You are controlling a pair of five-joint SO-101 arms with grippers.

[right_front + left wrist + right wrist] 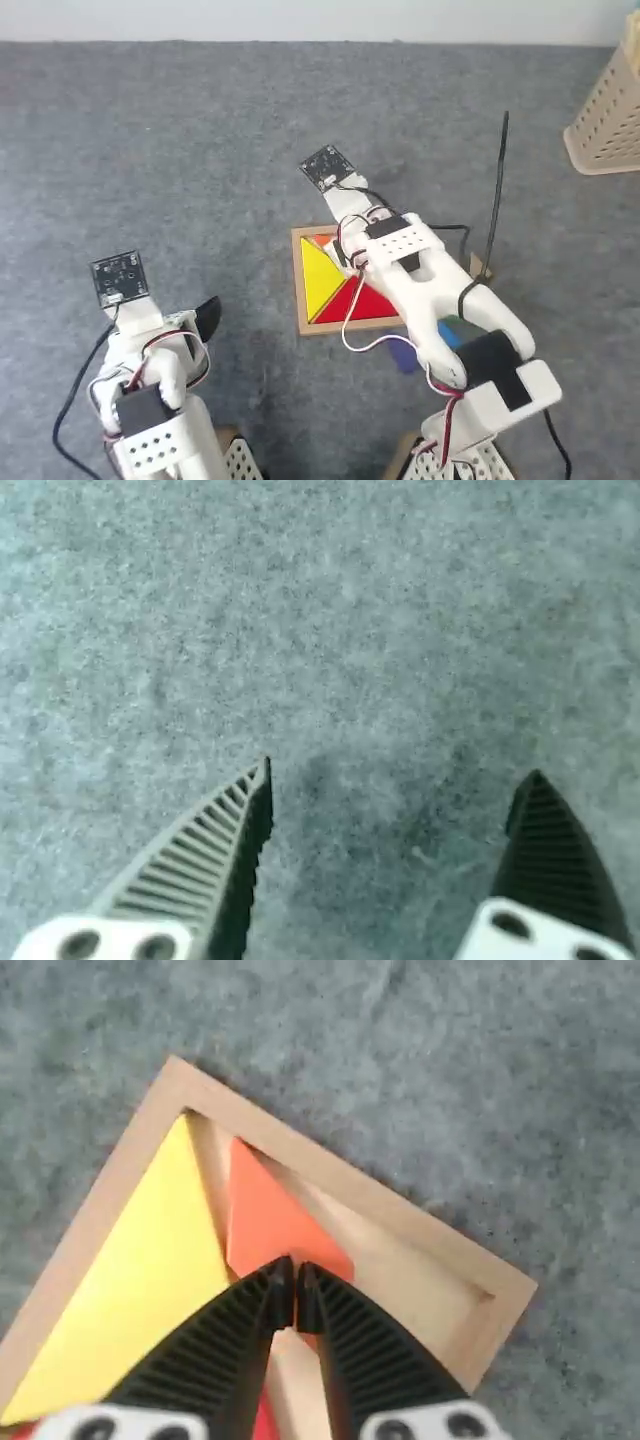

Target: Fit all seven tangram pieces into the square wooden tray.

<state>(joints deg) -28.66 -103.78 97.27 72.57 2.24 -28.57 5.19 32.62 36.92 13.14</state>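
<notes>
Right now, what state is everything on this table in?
Left end effector: open, empty, above carpet.
Right end effector: shut, tips at the orange piece.
Wooden tray: partly filled, bare wood showing.
Yellow triangle: lying flat in the tray.
Orange piece: in the tray, a gap between it and the yellow triangle.
Red piece: in the tray, partly hidden by the arm.

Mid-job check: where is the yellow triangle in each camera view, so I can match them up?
High view: the yellow triangle lies in the wooden tray, against its left rim.
Left wrist view: this camera faces grey carpet under the open left claw.
Right wrist view: the yellow triangle lies against the tray rim, beside the orange piece and the shut right claw.
Shared landmark: the wooden tray rim.
</notes>
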